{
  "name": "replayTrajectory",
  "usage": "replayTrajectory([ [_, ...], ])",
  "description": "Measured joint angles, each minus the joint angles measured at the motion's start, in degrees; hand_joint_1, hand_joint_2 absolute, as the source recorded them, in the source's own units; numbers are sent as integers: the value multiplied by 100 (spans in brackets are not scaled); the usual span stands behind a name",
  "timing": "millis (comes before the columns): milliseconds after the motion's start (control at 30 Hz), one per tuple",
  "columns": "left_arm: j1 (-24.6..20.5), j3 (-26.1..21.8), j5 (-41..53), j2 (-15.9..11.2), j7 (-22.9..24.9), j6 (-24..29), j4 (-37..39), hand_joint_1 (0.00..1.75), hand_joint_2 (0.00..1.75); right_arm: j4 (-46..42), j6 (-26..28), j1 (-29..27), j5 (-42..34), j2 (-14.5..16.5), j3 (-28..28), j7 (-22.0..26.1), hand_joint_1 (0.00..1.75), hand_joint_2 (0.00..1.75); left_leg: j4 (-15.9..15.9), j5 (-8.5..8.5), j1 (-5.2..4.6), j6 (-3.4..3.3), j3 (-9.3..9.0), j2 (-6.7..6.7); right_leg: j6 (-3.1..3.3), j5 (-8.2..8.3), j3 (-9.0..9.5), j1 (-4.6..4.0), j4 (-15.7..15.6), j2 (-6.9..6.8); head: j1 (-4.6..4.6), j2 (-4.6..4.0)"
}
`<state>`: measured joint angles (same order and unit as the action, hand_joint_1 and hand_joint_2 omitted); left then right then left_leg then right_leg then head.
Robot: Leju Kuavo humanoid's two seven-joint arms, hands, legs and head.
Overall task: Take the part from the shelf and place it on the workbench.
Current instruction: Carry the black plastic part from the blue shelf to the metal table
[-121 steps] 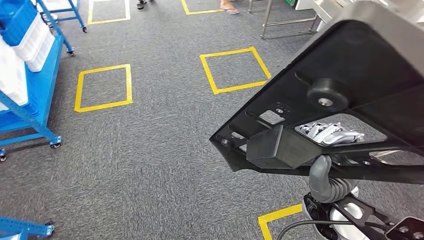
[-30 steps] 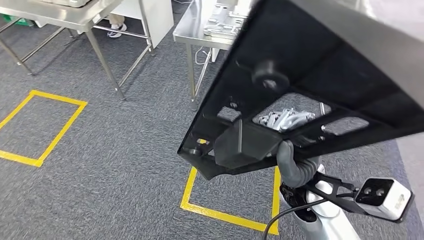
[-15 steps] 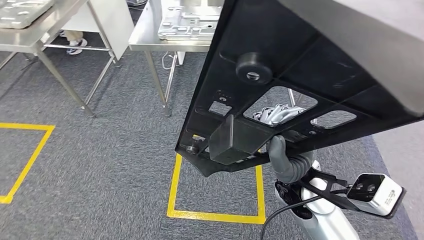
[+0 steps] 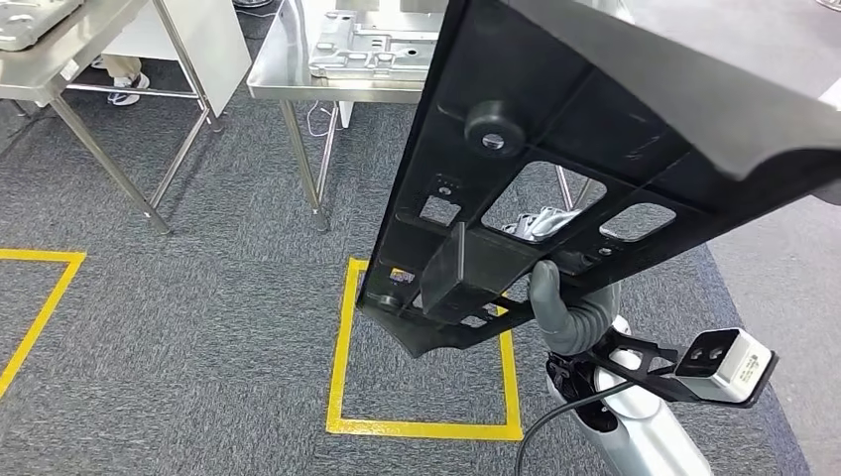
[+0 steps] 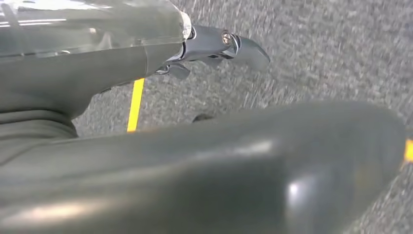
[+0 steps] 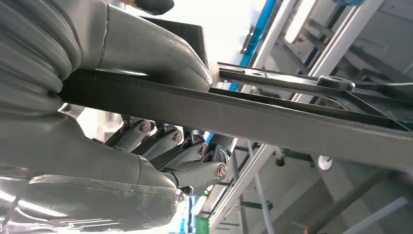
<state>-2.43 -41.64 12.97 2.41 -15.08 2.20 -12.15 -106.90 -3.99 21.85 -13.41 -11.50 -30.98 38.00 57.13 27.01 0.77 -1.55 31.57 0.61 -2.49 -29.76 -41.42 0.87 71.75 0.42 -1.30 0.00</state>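
Head view: the bench (image 4: 298, 79) has drawn closer as the robot walks. Left robot hand (image 5: 214, 44), state unclear, hangs by the floor. Right robot hand (image 4: 555, 293) still clamps the part (image 4: 595, 139), aloft, nearly ready to place.

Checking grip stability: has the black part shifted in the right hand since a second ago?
No. The black part sits alike over the right hand, thumb beside its block.

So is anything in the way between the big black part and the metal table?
Nothing visible blocks it. The robot hand grips the part over bare carpet and a yellow square. The table stands just ahead, but a metal plate already lies on its top.
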Motion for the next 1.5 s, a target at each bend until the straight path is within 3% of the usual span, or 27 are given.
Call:
replayTrajectory([
  [67,0,0,25,1,-4,-5,0,0,0,23,-3,-1,-12,-22,7,17,175,175,8,50,-14,40,-42,6,41,376,405,-15,-828,-64,-2,0],
  [133,-2,0,46,-2,-15,-9,0,0,0,43,-6,3,-24,-35,16,41,175,175,14,109,-38,101,-64,14,113,473,640,-47,-1321,-114,5,0],
  [233,-6,0,72,-10,-27,-10,0,0,0,70,-6,-8,-31,-60,41,70,175,175,4,195,-41,203,-129,50,232,387,709,-55,-1399,-78,12,1],
  [300,-13,1,80,-18,-35,-11,0,0,0,76,-7,-16,-31,-73,58,92,175,175,256,316,-26,256,-68,33,309,344,828,-29,-1443,-56,43,1],
  [333,-11,1,85,-21,-38,-13,0,0,0,81,-7,-23,-31,-76,63,104,175,175,589,437,-15,277,102,12,341,311,891,-26,-1455,-52,59,0],
  [400,4,2,94,-20,-39,-15,0,0,0,100,-7,-50,-30,-78,64,117,175,175,1426,677,-10,308,635,-9,376,222,989,-38,-1456,-29,85,0],
  [433,16,2,98,-20,-38,-14,0,0,0,111,-6,-72,-29,-78,64,119,175,175,1710,685,-9,314,871,-9,379,169,1049,-44,-1456,-7,85,0],
  [467,27,2,103,-20,-36,-14,0,0,0,120,-7,-91,-28,-78,64,120,175,175,1754,555,-10,310,993,-10,376,112,1118,-49,-1455,16,88,0],
  [500,35,1,112,-21,-34,-14,0,0,0,126,-7,-106,-26,-78,64,121,175,175,1553,303,-11,294,993,-12,368,48,1205,-52,-1455,37,91,0],
  [567,44,1,134,-27,-28,-14,1,0,0,131,-5,-117,-17,-79,67,128,175,175,815,-255,-29,228,776,-28,338,-96,1386,-59,-1466,58,88,0],
  [600,43,2,143,-30,-24,-13,1,0,0,136,-5,-119,-10,-79,69,138,175,175,508,-399,-45,185,652,-38,311,-156,1452,-63,-1473,67,88,0],
  [667,29,2,149,-38,-14,-10,2,0,0,146,-4,-127,14,-80,75,158,175,175,262,-337,-79,104,509,-50,239,-220,1522,-65,-1495,75,82,1],
  [733,16,2,152,-43,-10,-10,2,0,0,151,-3,-134,36,-80,84,167,175,175,147,-238,-73,36,407,-52,164,-185,1520,-61,-1400,68,79,1],
  [800,16,2,157,-44,-9,-7,2,0,0,152,-1,-134,54,-79,99,174,175,175,64,-184,-47,-21,273,-59,95,-135,1310,-55,-989,41,66,1],
  [833,15,1,160,-44,-8,-3,2,0,0,152,1,-138,63,-78,108,178,175,175,37,-150,-37,-38,202,-60,65,-185,1089,-46,-657,28,61,1],
  [900,14,1,170,-44,-3,4,2,0,0,153,2,-167,84,-78,118,182,175,175,27,-58,-33,-53,84,-61,20,-460,565,-27,-9,19,57,1],
  [967,22,1,193,-43,5,13,2,0,0,155,3,-204,107,-78,119,182,175,175,27,63,-27,-42,-66,-68,-7,-659,207,-4,200,12,57,1],
  [1000,26,1,206,-42,8,20,2,0,0,155,3,-213,121,-79,120,182,175,175,27,133,-20,-27,-160,-72,-10,-574,160,4,35,4,56,1],
  [1033,30,1,220,-41,8,27,2,0,0,155,3,-219,136,-79,123,182,175,175,27,206,-13,-7,-260,-74,-7,-338,185,9,-279,-12,54,0],
  [1100,31,0,249,-42,8,37,2,0,0,160,3,-233,157,-79,135,183,175,175,28,348,-9,48,-416,-77,30,322,300,6,-967,-74,55,0],
  [1133,22,0,260,-43,8,39,2,0,0,162,3,-244,161,-77,142,182,175,175,23,407,-14,84,-459,-74,70,543,333,-10,-1159,-102,58,1],
  [1167,15,0,266,-46,8,40,2,0,0,163,3,-253,162,-76,149,183,175,175,16,447,-21,123,-500,-68,117,647,342,-23,-1238,-115,60,1],
  [1233,-3,1,274,-51,9,40,2,0,0,157,2,-264,168,-75,161,181,175,175,24,471,-25,200,-560,-49,218,628,376,-34,-1246,-91,61,1],
  [1300,-7,2,296,-54,8,38,2,0,0,152,-2,-267,180,-75,173,183,175,175,291,491,-14,244,-471,-45,305,589,464,-20,-1279,-65,74,1],
  [1433,-9,2,344,-55,9,31,2,0,0,151,-11,-302,210,-73,187,184,175,175,1585,993,-4,295,383,-49,396,468,603,-55,-1295,-35,104,0],
  [1467,-2,2,355,-57,9,31,2,0,0,151,-19,-321,228,-70,195,183,175,175,1693,1033,-8,284,534,-49,404,431,643,-72,-1295,-23,106,0],
  [1500,4,2,366,-58,9,32,2,0,0,151,-29,-339,249,-66,206,183,175,175,1599,929,-16,257,584,-49,409,395,692,-92,-1295,-13,105,0],
])
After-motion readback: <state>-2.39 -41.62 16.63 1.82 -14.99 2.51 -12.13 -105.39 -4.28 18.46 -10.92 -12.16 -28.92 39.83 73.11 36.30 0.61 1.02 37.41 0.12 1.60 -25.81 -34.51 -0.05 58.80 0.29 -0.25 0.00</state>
